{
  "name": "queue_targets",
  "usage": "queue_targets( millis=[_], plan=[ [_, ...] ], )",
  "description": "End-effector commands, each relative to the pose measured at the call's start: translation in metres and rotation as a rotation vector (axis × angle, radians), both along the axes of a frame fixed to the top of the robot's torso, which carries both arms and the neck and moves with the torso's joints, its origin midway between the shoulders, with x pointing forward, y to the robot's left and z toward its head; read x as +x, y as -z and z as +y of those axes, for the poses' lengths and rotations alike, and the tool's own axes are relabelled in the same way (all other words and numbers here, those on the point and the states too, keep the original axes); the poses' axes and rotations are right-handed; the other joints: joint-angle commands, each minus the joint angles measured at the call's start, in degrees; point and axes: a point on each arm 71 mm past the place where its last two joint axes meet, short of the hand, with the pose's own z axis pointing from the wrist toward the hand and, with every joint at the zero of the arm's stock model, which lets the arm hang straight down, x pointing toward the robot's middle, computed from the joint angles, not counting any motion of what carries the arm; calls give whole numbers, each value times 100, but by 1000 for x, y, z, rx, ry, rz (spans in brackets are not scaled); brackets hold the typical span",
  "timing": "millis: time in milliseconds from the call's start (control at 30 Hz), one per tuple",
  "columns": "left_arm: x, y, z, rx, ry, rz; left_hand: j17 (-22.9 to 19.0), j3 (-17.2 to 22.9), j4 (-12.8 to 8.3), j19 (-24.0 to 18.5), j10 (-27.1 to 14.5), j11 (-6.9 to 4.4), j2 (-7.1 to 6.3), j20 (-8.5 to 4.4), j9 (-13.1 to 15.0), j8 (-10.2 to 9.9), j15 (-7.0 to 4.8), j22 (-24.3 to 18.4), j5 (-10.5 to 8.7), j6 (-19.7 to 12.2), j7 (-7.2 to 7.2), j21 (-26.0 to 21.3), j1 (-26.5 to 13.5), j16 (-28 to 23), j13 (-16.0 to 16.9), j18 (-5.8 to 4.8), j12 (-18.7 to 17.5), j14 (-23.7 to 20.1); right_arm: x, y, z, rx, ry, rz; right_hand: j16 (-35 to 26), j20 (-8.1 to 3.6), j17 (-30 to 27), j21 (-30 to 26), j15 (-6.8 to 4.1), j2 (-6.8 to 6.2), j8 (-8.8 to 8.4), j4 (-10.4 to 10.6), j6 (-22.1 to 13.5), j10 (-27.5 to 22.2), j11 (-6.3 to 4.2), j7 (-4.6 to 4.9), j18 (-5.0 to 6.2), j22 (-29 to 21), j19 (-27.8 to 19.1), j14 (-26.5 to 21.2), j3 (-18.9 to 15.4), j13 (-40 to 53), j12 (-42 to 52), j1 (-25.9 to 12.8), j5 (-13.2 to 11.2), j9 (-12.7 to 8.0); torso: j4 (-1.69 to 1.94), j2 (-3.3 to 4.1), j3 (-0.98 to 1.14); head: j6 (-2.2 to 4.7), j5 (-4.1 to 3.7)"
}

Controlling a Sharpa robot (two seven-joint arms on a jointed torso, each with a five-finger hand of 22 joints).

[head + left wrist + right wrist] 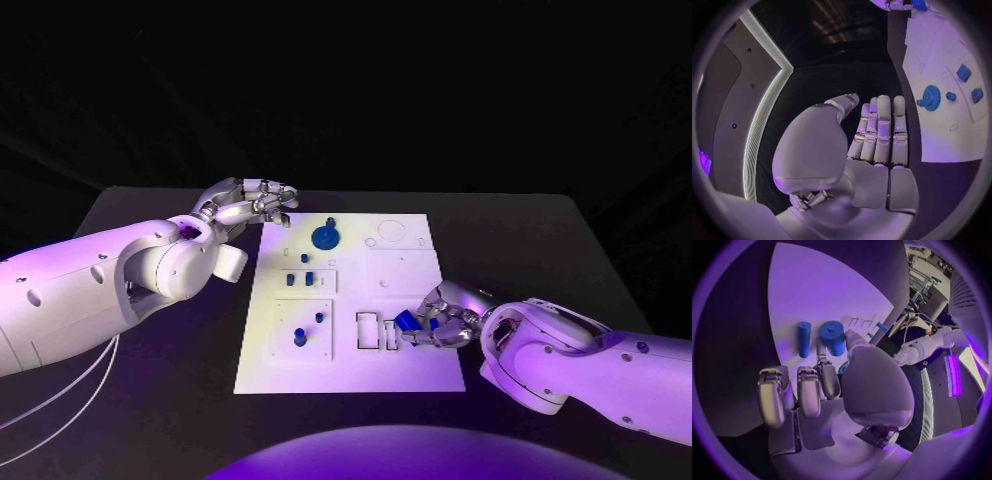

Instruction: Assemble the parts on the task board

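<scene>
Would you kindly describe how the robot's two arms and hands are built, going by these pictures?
Both arms are smooth, rounded white shells with small dark dots on the casing. Thin pale cables trail below the left arm. The left hand and right hand are silver and many-fingered, with segmented metallic fingers and smooth pale palm covers. The right arm ends in a bulbous wrist housing.
</scene>
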Motion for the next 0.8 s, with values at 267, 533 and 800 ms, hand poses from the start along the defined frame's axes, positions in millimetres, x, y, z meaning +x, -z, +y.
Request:
queue_targets(
  millis=[267,533,800],
  plan=[
    [0,-1,-4,-6,20,-7,9,-15,-29,9,-42,0,7,25,8,25,27,-7,-19,-38,11,-22,-71,-21,11,56,34,-10,-1,-19,4,69,32,-30,45,-77,1370,50,-91,80,51,-11,219,117,-32,-128,-81,1507,598,566,289,550,124,166,240,57,0,2,0,17,-45],
    [0,-1,-6,-7,26,-8,10,-16,-27,9,-44,1,5,26,7,22,28,-9,-15,-56,15,-25,-78,-22,14,56,37,-11,0,-27,15,93,4,-55,45,-84,1371,50,-95,54,42,1,229,119,-33,-127,-81,1507,598,566,337,551,121,116,287,59,6,13,-3,16,-42],
    [-1,-1,-6,-7,27,-7,10,-16,-27,10,-44,1,5,26,7,22,28,-9,-14,-61,16,-26,-80,-22,15,56,38,-11,0,-24,33,100,-43,-16,42,-87,1363,50,-93,30,27,12,252,123,-29,-121,-81,1507,598,564,400,554,113,-75,271,64,15,9,-4,-6,-7]
  ],
)
